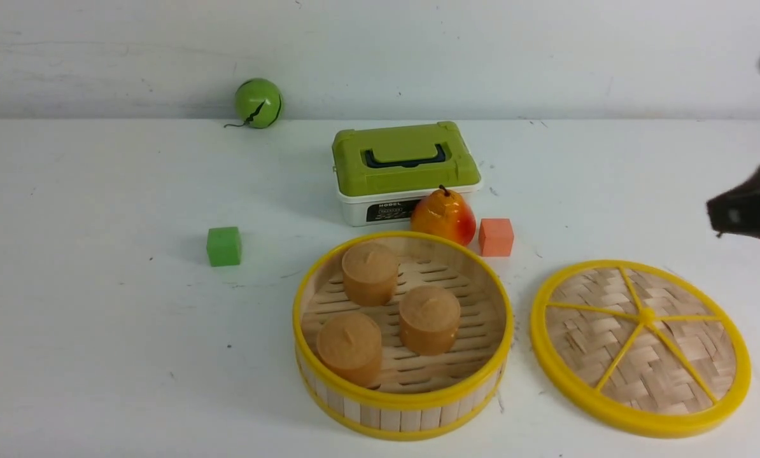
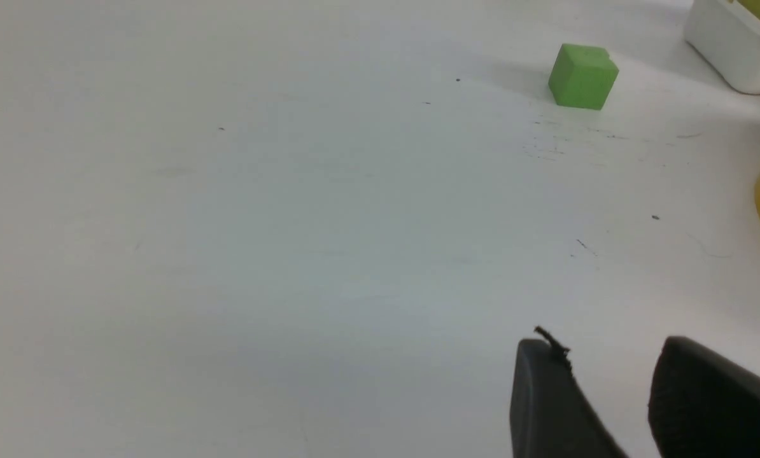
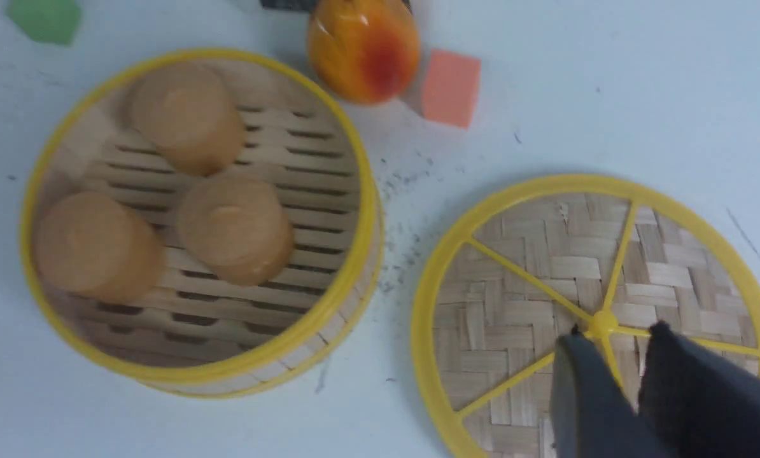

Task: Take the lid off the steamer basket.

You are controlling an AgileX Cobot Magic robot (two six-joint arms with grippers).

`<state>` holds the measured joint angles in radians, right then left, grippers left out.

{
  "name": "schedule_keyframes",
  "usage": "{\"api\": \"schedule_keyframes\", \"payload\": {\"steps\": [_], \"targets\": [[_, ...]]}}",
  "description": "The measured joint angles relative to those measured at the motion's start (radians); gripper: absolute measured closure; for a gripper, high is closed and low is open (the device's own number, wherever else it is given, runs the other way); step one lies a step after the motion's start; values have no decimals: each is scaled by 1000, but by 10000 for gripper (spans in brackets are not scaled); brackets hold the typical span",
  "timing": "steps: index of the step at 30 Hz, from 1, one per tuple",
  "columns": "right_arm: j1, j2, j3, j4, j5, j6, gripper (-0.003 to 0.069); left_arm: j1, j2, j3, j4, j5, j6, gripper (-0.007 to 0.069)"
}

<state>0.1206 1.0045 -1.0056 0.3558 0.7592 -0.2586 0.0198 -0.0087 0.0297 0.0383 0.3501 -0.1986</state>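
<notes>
The steamer basket (image 1: 380, 416) stands uncovered at the front middle of the table, with three tan round buns (image 1: 429, 318) on its slatted floor. The lid (image 1: 609, 343) lies flat on the table just right of the basket and apart from it. My right gripper (image 1: 720, 219) hangs blurred above the lid's far right side. In the right wrist view this gripper (image 3: 617, 331) is over the lid (image 3: 526, 299) near its hub, jaws slightly apart, holding nothing. The basket (image 3: 361, 210) lies beside it. My left gripper (image 2: 609, 350) is open over bare table.
A green-and-white box (image 1: 405, 162) stands behind the basket, with a pear (image 1: 443, 216) and an orange cube (image 1: 496, 236) in front of it. A green cube (image 1: 224, 246) sits left of the basket. A green ball (image 1: 258, 102) rests by the back wall.
</notes>
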Motion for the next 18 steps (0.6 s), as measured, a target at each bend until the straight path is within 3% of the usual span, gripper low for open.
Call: {"api": "schedule_keyframes", "payload": {"steps": [4, 18], "targets": [[0, -279, 165, 82, -78, -56, 676, 0, 0, 0, 0, 0, 0, 385], [0, -803, 448, 66, -137, -76, 681, 0, 0, 0, 0, 0, 0, 385]]}}
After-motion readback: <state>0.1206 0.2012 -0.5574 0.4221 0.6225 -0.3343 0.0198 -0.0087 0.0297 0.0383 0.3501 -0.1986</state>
